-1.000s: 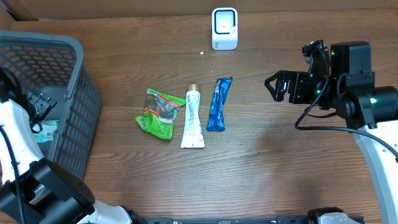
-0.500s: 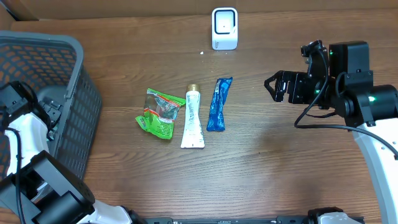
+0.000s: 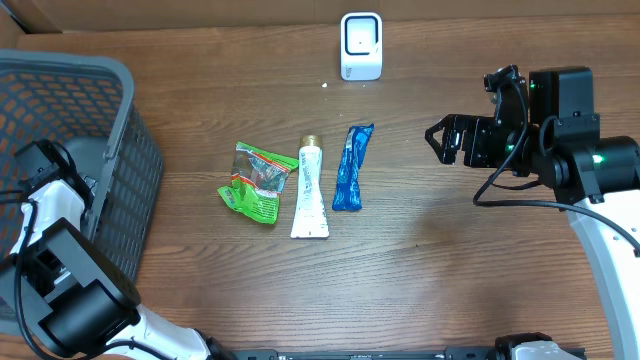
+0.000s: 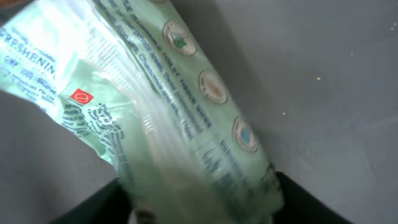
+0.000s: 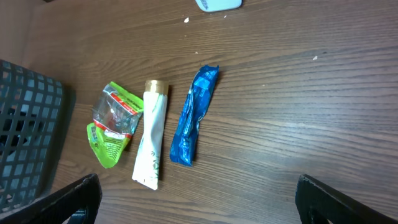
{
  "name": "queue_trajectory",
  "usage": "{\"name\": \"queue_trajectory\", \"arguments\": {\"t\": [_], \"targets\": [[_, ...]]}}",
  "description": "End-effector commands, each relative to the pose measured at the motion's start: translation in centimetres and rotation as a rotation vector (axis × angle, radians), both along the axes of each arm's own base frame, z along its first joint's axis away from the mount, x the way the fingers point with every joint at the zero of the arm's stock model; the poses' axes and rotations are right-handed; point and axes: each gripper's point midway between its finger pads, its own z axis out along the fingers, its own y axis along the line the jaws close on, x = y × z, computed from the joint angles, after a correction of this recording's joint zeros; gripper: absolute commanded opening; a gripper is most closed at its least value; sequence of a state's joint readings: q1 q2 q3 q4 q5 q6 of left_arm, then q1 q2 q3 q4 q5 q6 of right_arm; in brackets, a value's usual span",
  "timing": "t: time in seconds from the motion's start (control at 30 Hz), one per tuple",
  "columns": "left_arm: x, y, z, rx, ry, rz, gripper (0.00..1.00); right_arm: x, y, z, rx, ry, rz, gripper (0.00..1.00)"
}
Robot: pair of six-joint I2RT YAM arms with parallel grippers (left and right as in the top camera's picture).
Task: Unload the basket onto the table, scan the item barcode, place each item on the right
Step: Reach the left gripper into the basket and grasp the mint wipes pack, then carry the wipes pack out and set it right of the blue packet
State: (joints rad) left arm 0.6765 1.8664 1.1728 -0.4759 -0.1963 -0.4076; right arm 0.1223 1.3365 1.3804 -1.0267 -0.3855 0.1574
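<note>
We judge that the step in hand is picking the pale green packet (image 4: 155, 106) off the grey floor of the basket (image 3: 120, 100), which stands at the left edge of the worktop. The left claw (image 4: 202, 202) is down inside it with the packet lying between its two fingers, but we cannot tell whether they are pinching the film yet or only straddling it. The packet is soft, glossy and creased, so we want the pinch to land squarely across one end with enough film gathered that it does not slide out. We see small print and a row of round symbols on the upper face but no barcode, so we keep the fingers near an edge and leave both faces open to view. We then lift straight up until the packet clears the basket's wall before swinging towards the white scanner (image 3: 361, 45) at the middle of the far edge. There we hold the film flat and turn the packet if the code is underneath. The right claw (image 3: 437, 140) hangs spread wide over the right side of the worktop, well apart from the green bag (image 3: 258, 182), the tube (image 3: 310, 190) and the blue wrapper (image 3: 352, 167), and it is best kept there, out of the carrying path.
</note>
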Motion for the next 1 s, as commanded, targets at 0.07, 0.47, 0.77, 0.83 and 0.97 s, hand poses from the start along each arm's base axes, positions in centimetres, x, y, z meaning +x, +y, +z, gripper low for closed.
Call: {"name": "queue_trajectory", "arguments": {"t": [0.07,0.47,0.77,0.83,0.97], "targets": [[-0.6,0.3,-1.2,-0.003,0.036,0.010,0.12,0.3,0.1,1.0,0.004,-0.029,0.003,1.00],[1.3,-0.4,8.1,-0.051,-0.001,-0.101,0.04,0.4,0.1,1.1,0.005,-0.029,0.002,1.00],[5.4,-5.2,23.9,0.015,-0.294,-0.448,0.04,0.5,0.1,1.2,0.005,-0.037,0.003,1.00],[5.8,-7.1,27.0,0.056,-0.348,-0.516,0.04,0.6,0.1,1.3,0.006,-0.045,0.003,1.00],[6.1,-12.7,31.8,0.126,-0.434,-0.648,0.04,1.0,0.2,1.6,0.009,-0.063,0.002,1.00]]}}
